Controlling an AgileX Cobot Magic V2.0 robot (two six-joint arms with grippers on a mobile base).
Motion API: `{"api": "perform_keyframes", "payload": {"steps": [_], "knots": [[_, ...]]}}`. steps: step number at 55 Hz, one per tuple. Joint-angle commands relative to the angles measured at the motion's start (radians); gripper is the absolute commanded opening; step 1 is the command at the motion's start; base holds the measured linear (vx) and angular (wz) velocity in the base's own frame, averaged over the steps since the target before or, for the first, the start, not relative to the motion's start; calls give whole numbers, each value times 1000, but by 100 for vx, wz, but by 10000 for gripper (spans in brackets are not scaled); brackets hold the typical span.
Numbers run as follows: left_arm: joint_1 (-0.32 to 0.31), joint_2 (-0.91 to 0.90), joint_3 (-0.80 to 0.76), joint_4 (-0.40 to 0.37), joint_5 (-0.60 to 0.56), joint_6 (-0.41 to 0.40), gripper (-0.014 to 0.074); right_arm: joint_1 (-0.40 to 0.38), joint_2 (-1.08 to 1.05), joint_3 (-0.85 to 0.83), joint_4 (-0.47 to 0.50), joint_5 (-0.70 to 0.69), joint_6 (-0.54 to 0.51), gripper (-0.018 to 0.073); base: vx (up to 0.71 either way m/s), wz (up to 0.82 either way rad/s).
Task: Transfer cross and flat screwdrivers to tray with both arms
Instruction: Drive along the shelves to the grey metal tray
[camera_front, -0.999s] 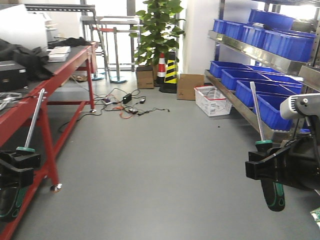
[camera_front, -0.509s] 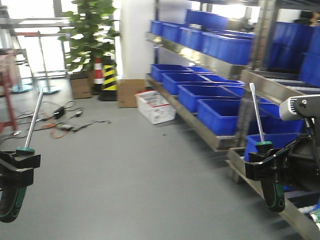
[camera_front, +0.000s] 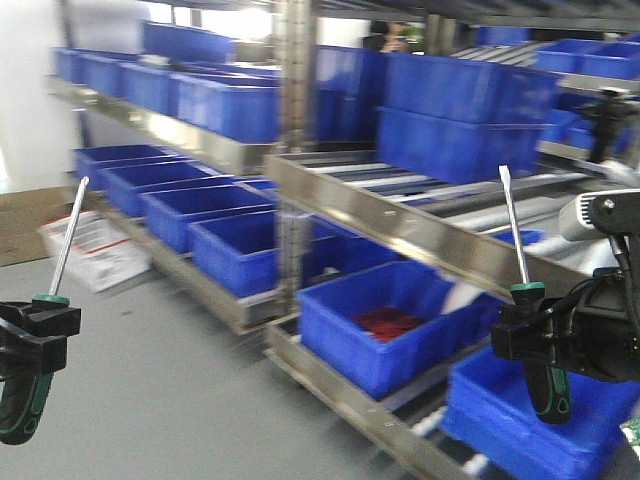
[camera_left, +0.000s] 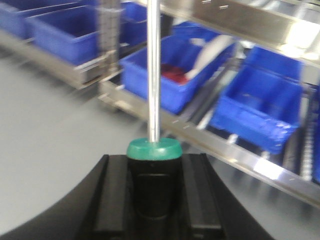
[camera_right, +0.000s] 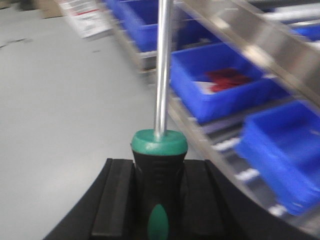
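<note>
Low at the far left of the front view, the left gripper (camera_front: 35, 335) is clenched on the black-and-green handle of the left screwdriver (camera_front: 65, 245). The tool is held clear of the grey floor (camera_front: 150, 400), steel shaft up and leaning slightly right. The left wrist view shows the jaws pressed against both sides of the handle. Behind the shaft sit a cardboard box (camera_front: 20, 225) and a white crate (camera_front: 95, 250). The crate carries red markings too blurred to read. Across the centre, a steel rack (camera_front: 400, 225) with an upright post (camera_front: 293, 150) fills the view directly ahead, its tiers loaded with blue bins (camera_front: 230, 255). One open bin (camera_front: 370, 365) on the lowest tier, centre frame, holds red items (camera_front: 388, 322); their kind cannot be told. At lower right, the right gripper (camera_front: 530, 335), below a light grey housing (camera_front: 590, 215), grasps the right screwdriver (camera_front: 512, 225) by its handle. That shaft stands near vertical before the shelf edge, and the handle hangs over a blue bin. The right wrist view shows the jaws tight on the handle. No legible labels anywhere; motion blur throughout.
</note>
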Motion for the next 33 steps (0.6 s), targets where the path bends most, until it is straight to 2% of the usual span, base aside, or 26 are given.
{"api": "perform_keyframes", "payload": {"steps": [1, 33], "knots": [[-5, -21, -30, -24, -85, -9, 3, -3, -19, -34, -7, -91, -2, -8, 37, -90], [-5, -21, -30, -24, -85, -9, 3, -3, -19, -34, -7, -91, -2, -8, 29, -94]]}}
